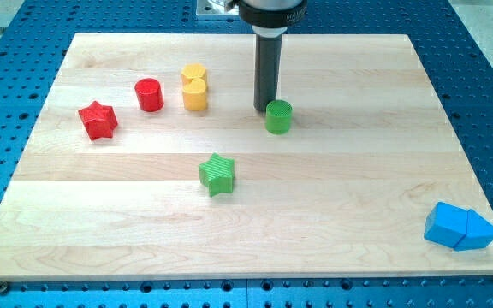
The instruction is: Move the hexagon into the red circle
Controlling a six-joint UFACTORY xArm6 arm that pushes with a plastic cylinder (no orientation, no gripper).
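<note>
The red circle block (pixel 149 94) stands at the upper left of the wooden board (pixel 358 197). Just to its right two yellow blocks touch, one (pixel 193 74) above the other (pixel 195 96); the upper one may be the hexagon, but its shape is not clear. My tip (pixel 266 109) rests on the board at upper centre. It touches or nearly touches the upper left side of a green circle block (pixel 278 116). The yellow blocks are well to the tip's left.
A red star (pixel 98 120) lies at the left, below and left of the red circle. A green star (pixel 217 174) sits near the centre. A blue cube (pixel 446 224) and a blue triangle (pixel 479 233) touch at the bottom right corner.
</note>
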